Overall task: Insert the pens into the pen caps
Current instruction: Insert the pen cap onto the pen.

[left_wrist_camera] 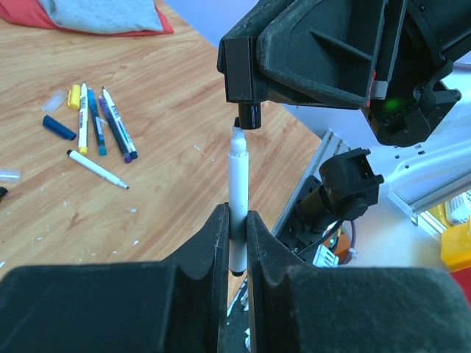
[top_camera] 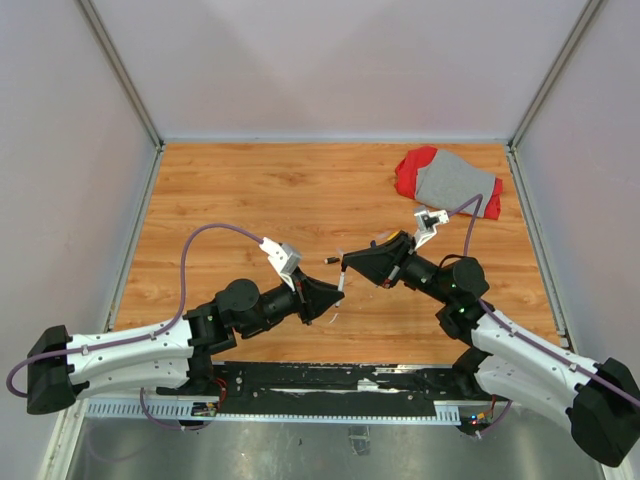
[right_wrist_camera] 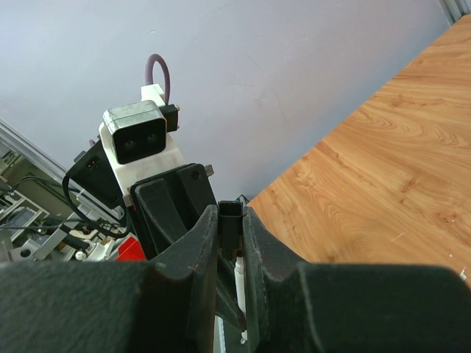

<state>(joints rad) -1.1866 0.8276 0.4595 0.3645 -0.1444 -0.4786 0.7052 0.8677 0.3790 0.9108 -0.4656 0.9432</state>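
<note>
Your left gripper (left_wrist_camera: 237, 224) is pinched tight on a white pen (left_wrist_camera: 238, 165), holding it upright above the table (left_wrist_camera: 184, 147). Your right gripper (right_wrist_camera: 231, 220) is clamped on a black cap (left_wrist_camera: 248, 116) (open end down) right at the pen's tip; whether they touch is unclear. The other pens (left_wrist_camera: 99, 129) lie clustered on the wood beside a blue cap (left_wrist_camera: 59, 127).

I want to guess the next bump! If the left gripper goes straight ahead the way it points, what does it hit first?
Probably the black cap held by the right gripper. The white pen in the left gripper points its tip at the cap, very close.
</note>
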